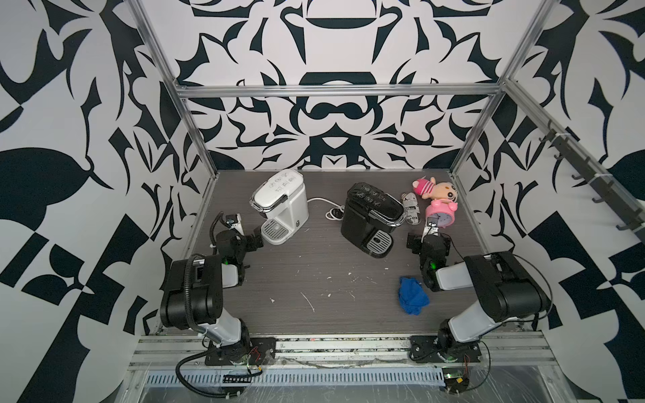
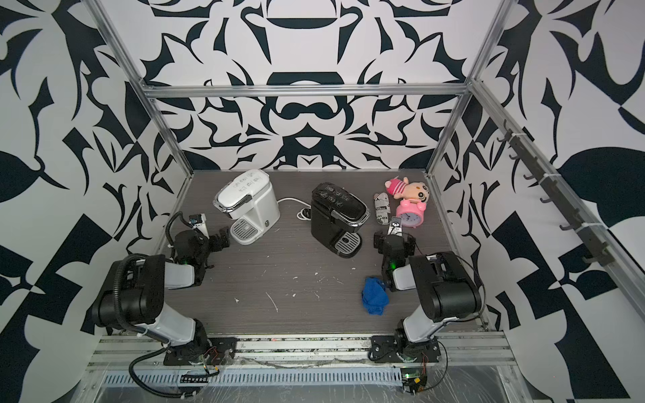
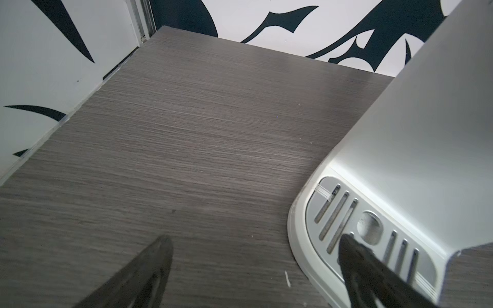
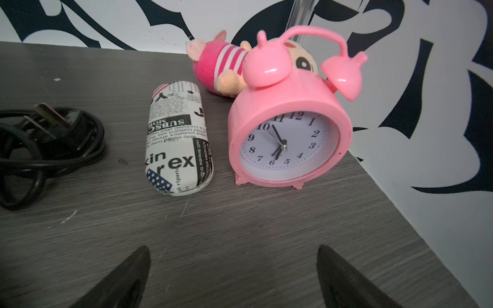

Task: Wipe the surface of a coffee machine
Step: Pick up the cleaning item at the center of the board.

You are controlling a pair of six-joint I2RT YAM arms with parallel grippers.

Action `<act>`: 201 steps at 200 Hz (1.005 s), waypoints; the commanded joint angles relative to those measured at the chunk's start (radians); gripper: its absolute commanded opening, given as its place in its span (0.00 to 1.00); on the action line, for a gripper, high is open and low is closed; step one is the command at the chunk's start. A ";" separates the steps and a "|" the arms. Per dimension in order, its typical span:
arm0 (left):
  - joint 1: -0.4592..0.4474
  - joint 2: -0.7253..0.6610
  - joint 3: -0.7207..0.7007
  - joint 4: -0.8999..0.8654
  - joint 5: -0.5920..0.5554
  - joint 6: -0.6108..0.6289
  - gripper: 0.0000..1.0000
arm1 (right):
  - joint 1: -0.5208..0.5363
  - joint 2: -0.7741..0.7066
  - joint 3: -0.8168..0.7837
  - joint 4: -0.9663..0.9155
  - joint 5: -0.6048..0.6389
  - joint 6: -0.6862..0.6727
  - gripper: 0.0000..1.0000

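White coffee machine is set far left, black coffee machine is set far centre, blue cloth is laid near right, left claw and right claw are released, nothing is grasped.

Centre front: bare tabletop, the widest free passage.
Between machines: white coffee machine and black coffee machine stand well apart; coiled cords lie at the back of the gap.
Left back corner: open tabletop from the white coffee machine to the wall.
Left hand: jaws spread, just beside the white coffee machine's drip tray; little room there.
Right back corner: crowded; newsprint case, pink alarm clock and plush toy sit close together by the wall.
Right front: blue cloth lies just beside the right arm.
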 commanded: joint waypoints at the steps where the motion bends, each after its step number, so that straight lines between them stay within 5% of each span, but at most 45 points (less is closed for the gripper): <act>1: -0.001 -0.021 0.022 -0.013 -0.007 0.006 0.99 | 0.005 -0.016 0.020 0.030 0.001 0.006 1.00; 166: -0.002 -0.023 0.015 0.002 -0.005 0.008 0.99 | 0.004 -0.025 0.009 0.047 0.039 0.011 0.97; 185: -0.003 -0.104 -0.007 -0.015 -0.071 -0.015 0.99 | 0.007 -0.082 -0.066 0.135 -0.006 0.002 0.88; 201: -0.003 -0.245 -0.008 -0.154 -0.200 -0.066 0.99 | 0.029 -0.198 -0.112 0.128 0.085 0.010 0.88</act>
